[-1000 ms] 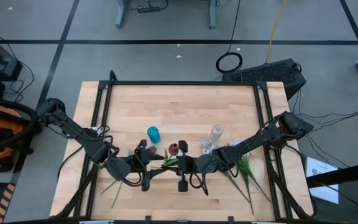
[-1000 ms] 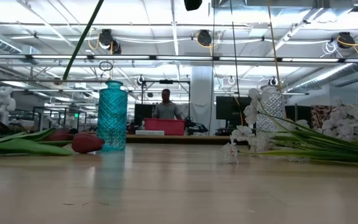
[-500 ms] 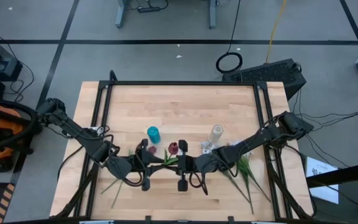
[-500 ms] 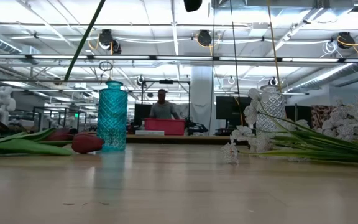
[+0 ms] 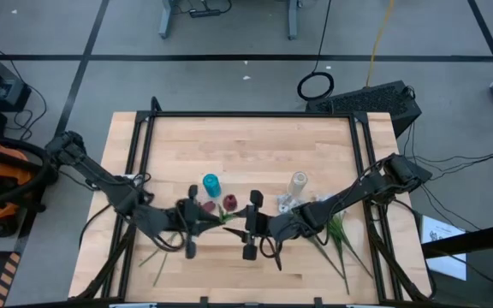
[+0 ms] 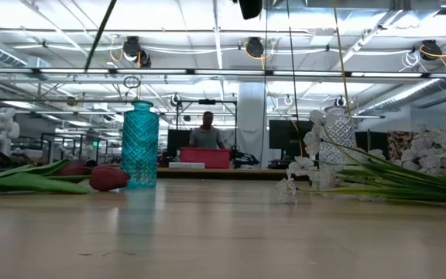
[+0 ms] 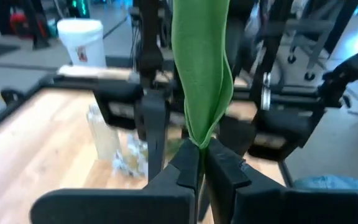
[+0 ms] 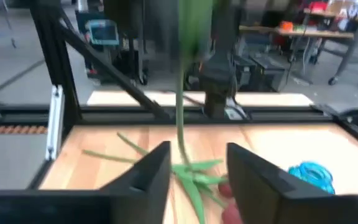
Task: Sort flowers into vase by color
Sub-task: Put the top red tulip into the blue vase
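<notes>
A dark red flower (image 5: 229,202) on a green stem (image 7: 201,68) is up in the air near the table's middle. My left gripper (image 5: 205,214) is shut on its stem. My right gripper (image 5: 240,224) faces it from the right and is open, with one finger on each side of the stem (image 8: 182,127) and touching nothing. The blue vase (image 5: 210,183) and the clear vase (image 5: 299,182) stand upright behind them. More flowers lie on the table: green-stemmed ones (image 5: 157,255) at the near left and white sprays (image 5: 334,229) at the right. My left gripper pinches the flower's green stem and leaf (image 7: 199,138) between its two fingertips. The fingers come about level from the table's left. The flower is lifted clear of the table, and its stem (image 6: 99,35) slants up out of the low view.
In the low view a red flower head (image 6: 108,178) lies on the table beside the blue vase (image 6: 139,143). White sprays (image 6: 432,167) lie around the clear vase (image 6: 335,136). A black frame (image 5: 246,115) borders the table. A person stands far behind.
My left gripper has shut on the flower's stem and moved up a little, taking the flower with it. The red head has shifted slightly left. My right gripper has opened and let the stem go, staying in place.
</notes>
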`<state>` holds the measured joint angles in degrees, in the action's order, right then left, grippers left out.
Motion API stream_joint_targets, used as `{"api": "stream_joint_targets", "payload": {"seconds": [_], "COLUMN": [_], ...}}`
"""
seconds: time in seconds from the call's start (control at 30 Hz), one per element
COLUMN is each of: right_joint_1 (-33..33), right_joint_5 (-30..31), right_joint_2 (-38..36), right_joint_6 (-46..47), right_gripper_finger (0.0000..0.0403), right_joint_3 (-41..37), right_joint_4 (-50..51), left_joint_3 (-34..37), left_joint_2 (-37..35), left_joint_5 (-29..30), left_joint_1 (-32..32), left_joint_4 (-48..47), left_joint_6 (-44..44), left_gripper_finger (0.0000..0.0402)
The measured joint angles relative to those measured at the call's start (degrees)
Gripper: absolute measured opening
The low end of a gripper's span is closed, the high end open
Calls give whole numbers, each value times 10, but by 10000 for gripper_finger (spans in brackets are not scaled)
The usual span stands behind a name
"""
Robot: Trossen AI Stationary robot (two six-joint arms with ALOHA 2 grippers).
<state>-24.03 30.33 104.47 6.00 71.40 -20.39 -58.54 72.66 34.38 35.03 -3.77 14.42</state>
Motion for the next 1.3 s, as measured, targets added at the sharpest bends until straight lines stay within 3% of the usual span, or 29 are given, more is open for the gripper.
{"api": "stream_joint_targets", "payload": {"seconds": [0.13,0.27,0.43,0.63,0.87,1.3], "right_joint_1": [-4,-16,-29,-28,-24,-23], "right_joint_5": [-1,-4,-2,35,45,46], "right_joint_2": [0,3,5,5,5,5], "right_joint_6": [31,55,69,81,79,99], "right_gripper_finger": [210,236,241,229,213,203], "right_joint_3": [0,0,0,0,0,0], "right_joint_4": [26,56,89,105,103,104], "left_joint_3": [0,0,0,9,89,241], "left_joint_2": [-51,-108,-151,-151,-151,-156], "left_joint_5": [16,90,176,186,186,188], "left_joint_1": [-2,-2,-4,-24,-69,-99], "left_joint_4": [-5,-17,-43,-29,168,432], "left_joint_6": [-43,-86,-110,-107,-177,-179], "left_gripper_finger": [17,17,17,17,17,17]}}
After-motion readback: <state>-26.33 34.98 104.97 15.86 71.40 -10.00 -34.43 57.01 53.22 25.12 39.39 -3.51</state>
